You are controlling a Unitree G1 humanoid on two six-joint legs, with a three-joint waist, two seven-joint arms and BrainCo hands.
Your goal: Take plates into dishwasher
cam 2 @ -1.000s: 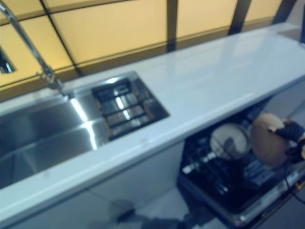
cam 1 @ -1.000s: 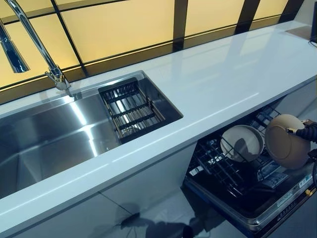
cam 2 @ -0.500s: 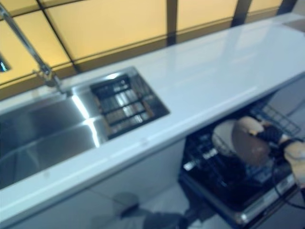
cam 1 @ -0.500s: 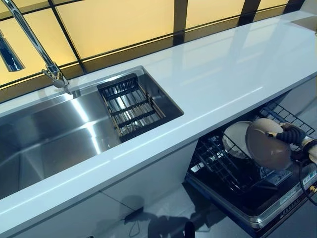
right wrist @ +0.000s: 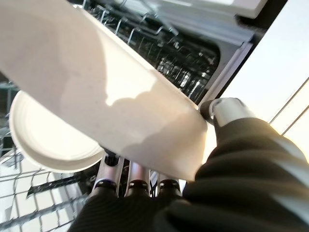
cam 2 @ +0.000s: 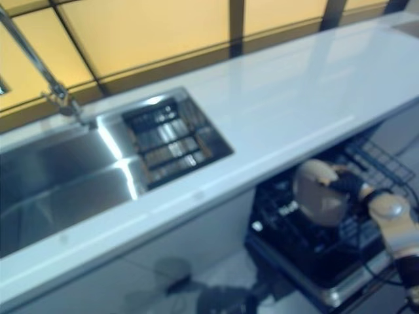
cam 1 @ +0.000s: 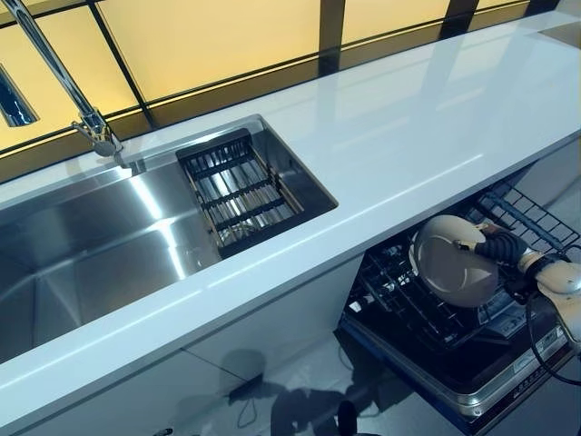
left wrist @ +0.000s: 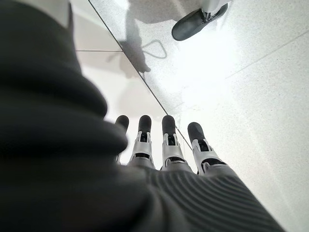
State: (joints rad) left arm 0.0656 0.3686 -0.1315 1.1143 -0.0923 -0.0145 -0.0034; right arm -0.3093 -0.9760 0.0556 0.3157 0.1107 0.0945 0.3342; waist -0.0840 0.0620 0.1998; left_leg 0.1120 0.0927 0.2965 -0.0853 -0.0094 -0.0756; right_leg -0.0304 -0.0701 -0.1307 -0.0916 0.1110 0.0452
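A beige plate [cam 1: 449, 263] is held on edge over the open dishwasher's lower rack [cam 1: 395, 304], below the counter at the right. My right hand [cam 1: 501, 247] is shut on its rim, thumb [right wrist: 227, 108] on one face and fingers [right wrist: 130, 179] under the other. In the right wrist view a second, whiter plate [right wrist: 43, 140] stands in the rack just behind the held one; the eye views hide it behind the held plate. My left hand [left wrist: 164, 145] shows only in its wrist view, fingers straight, pointing down at the floor.
A white countertop [cam 1: 408, 136] overhangs the dishwasher. To the left lies a steel sink [cam 1: 91, 245] with a drain basket [cam 1: 238, 191] and a tall faucet [cam 1: 64, 82]. A wire rack section [cam 1: 531, 213] sticks out at the right. The dishwasher's front edge [cam 1: 472, 400] juts toward me.
My right hand has carried the beige plate left and down into the rack, where it now covers the standing plate. The camera has also shifted slightly.
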